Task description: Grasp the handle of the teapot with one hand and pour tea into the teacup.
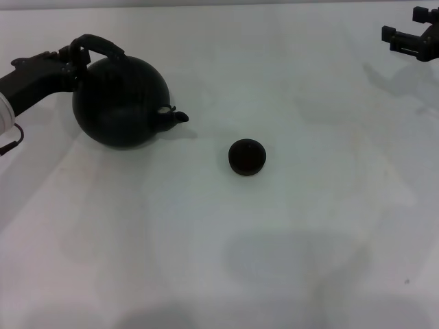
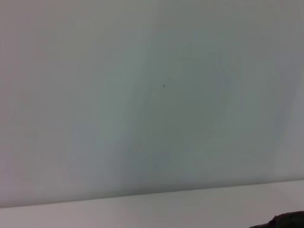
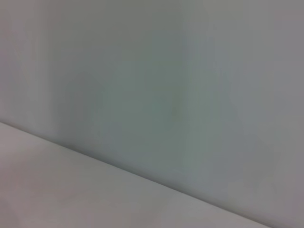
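Teapot (image 1: pixel 122 103) sits upright on the worktop (image 1: pixel 219 260), spout aimed at the teacup (image 1: pixel 247 157), well apart. Your left hand (image 1: pixel 77 58) meets the handle (image 1: pixel 97 45); whether it's clamped, you can't tell. Right hand (image 1: pixel 411 38) hangs far off, fingers apart.

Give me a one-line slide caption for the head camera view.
Left gripper at the teapot handle, spout facing the teacup on the white table; right gripper parked far right.

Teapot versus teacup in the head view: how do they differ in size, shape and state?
The teapot is many times bigger than the teacup. The teapot has a stubby spout and an arched handle; the teacup is a plain handleless bowl. The left gripper is at the teapot's handle, while the teacup stands alone, untouched. Both are round, matte black and on the white table.
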